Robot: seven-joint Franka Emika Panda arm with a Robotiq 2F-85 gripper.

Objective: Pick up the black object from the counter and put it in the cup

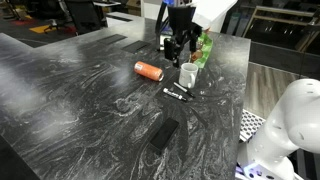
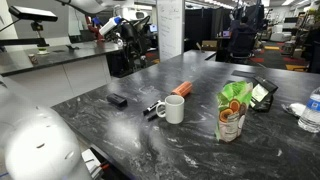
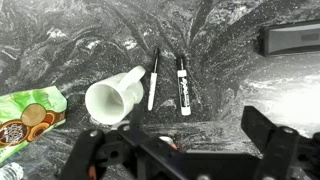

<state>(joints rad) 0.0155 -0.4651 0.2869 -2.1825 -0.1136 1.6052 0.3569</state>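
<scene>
Spread wide and empty, the black Robotiq pincer (image 3: 175,135) hovers near the small white cylindrical cup (image 3: 115,97). The flat matte black oblong bar (image 3: 290,40) lies well apart on the dark marble-veined counter (image 3: 230,90) (wrist view's upper right), long axis parallel to the jaws' closing line.

Matte black object (image 1: 164,134), white cup (image 1: 188,74), orange can (image 1: 148,70), dark grey counter (image 1: 70,100) with pale swirling veins
</scene>
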